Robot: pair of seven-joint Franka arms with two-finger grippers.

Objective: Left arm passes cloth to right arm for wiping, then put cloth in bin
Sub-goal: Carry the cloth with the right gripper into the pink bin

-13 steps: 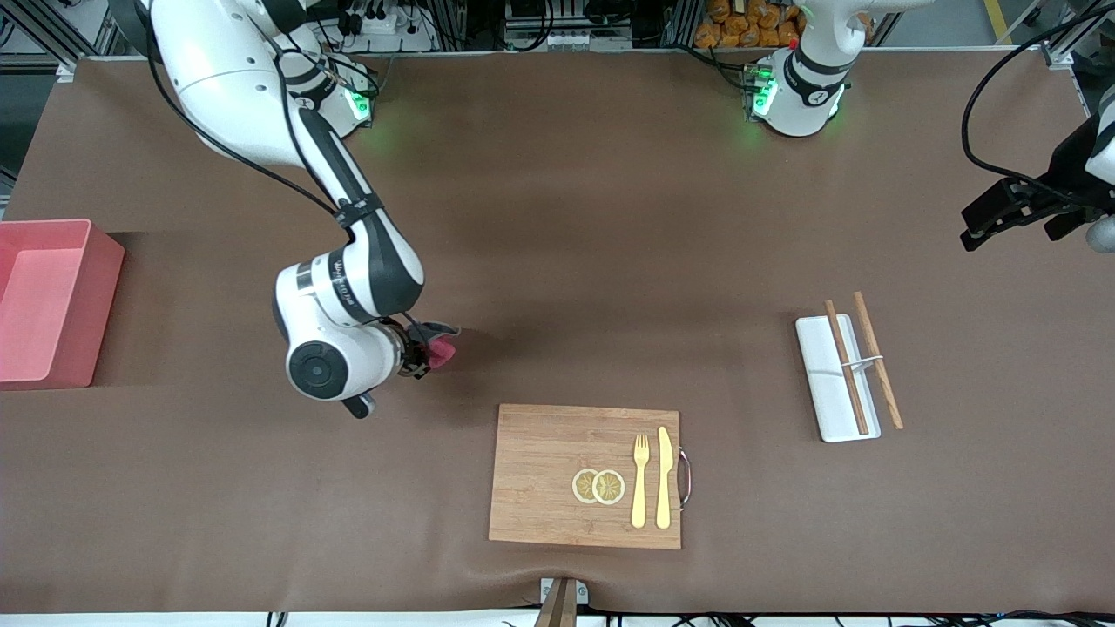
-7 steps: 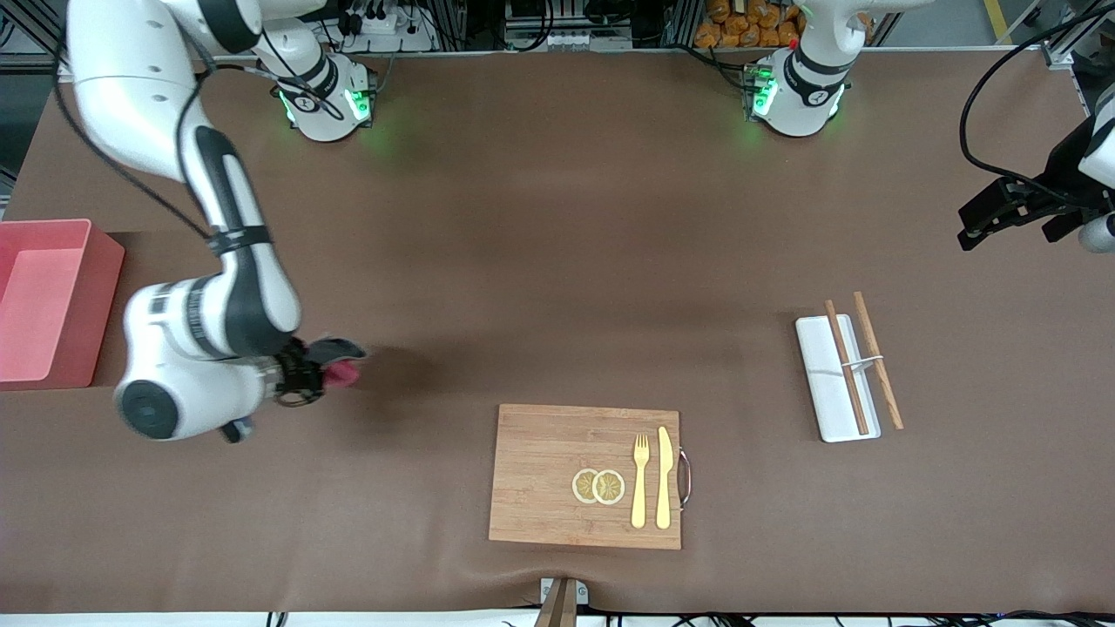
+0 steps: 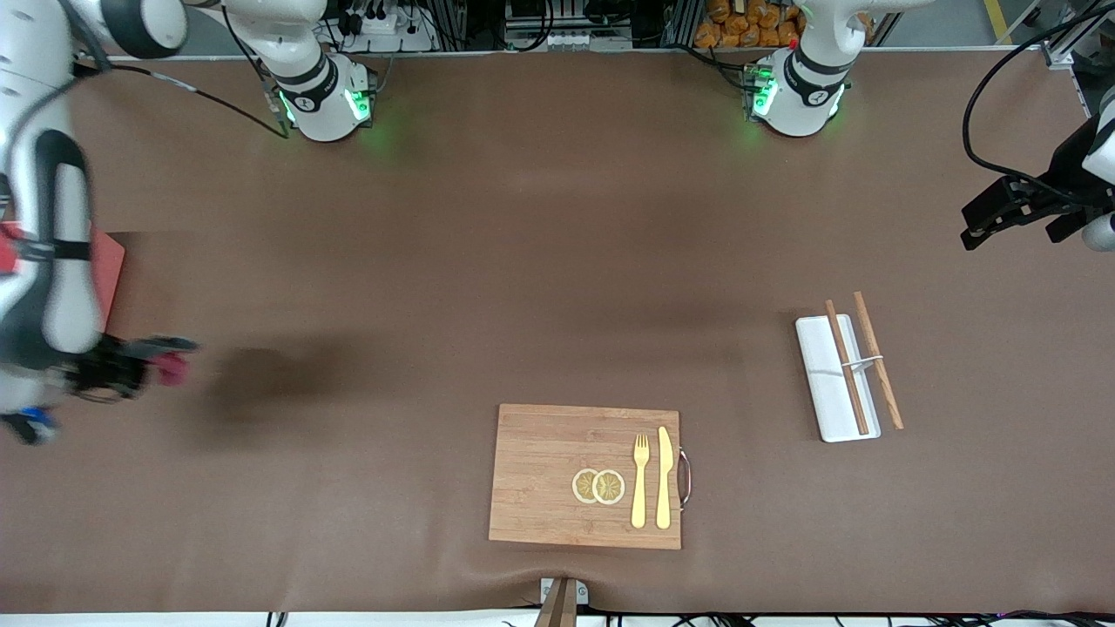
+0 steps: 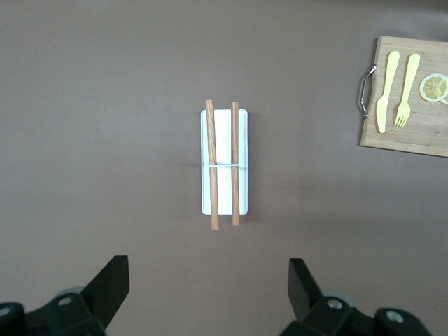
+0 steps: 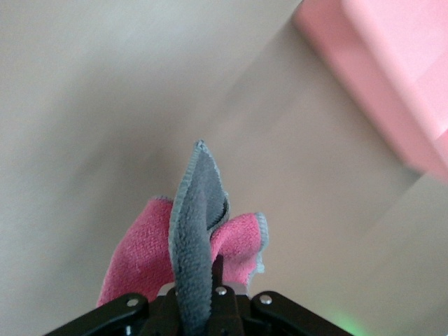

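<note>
My right gripper [image 3: 144, 361] is shut on the crimson cloth [image 3: 172, 367] and holds it up over the brown table at the right arm's end, beside the pink bin [image 3: 106, 261]. The arm hides most of the bin in the front view. In the right wrist view the cloth [image 5: 203, 241] hangs folded from the shut jaws, grey side outward, and the bin's wall [image 5: 381, 91] shows close by. My left gripper [image 3: 1010, 213] is open and empty, and waits high over the left arm's end of the table. In the left wrist view its fingers [image 4: 108, 287] stand wide apart.
A white tray [image 3: 823, 379] with two wooden chopsticks [image 3: 847, 366] lies toward the left arm's end, also in the left wrist view [image 4: 225, 164]. A wooden cutting board [image 3: 549, 475] with fork, knife and lemon slices lies near the front edge.
My right arm has swung the cloth from near the table's middle to beside the bin at the right arm's end. The left arm has barely moved.
</note>
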